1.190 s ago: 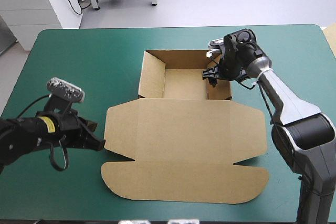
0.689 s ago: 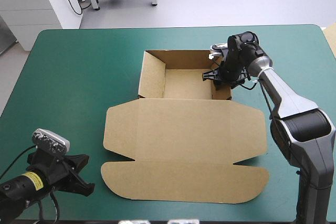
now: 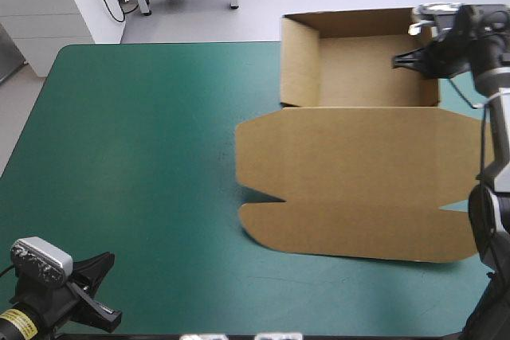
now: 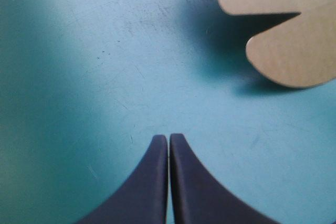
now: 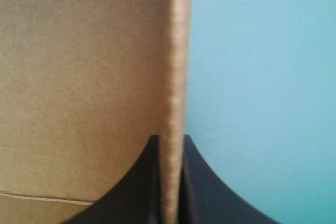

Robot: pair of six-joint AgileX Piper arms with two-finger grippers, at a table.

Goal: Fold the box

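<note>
The brown box (image 3: 358, 165) is an open tray with its lid (image 3: 351, 220) spread flat toward the near side. It sits raised at the table's far right and casts a shadow on the teal-green cover. My right gripper (image 3: 430, 52) is shut on the tray's right wall (image 3: 431, 89). In the right wrist view that wall's edge (image 5: 174, 51) runs up between the gripper's (image 5: 170, 141) black fingers. My left gripper (image 3: 118, 322) is at the near left corner, shut and holding nothing. In its own view the left gripper (image 4: 168, 136) points over the cover toward the lid's rounded corner flaps (image 4: 289, 51).
The table's far edge (image 3: 159, 44) runs to the left of the raised tray. Its right edge is hidden under the right arm (image 3: 494, 197). The teal-green cover (image 3: 143, 165) lies between the left gripper and the box.
The right gripper has closed on the tray's right wall and carried the whole box up, toward the far right. The left arm has drawn back to the near left corner, still shut.
</note>
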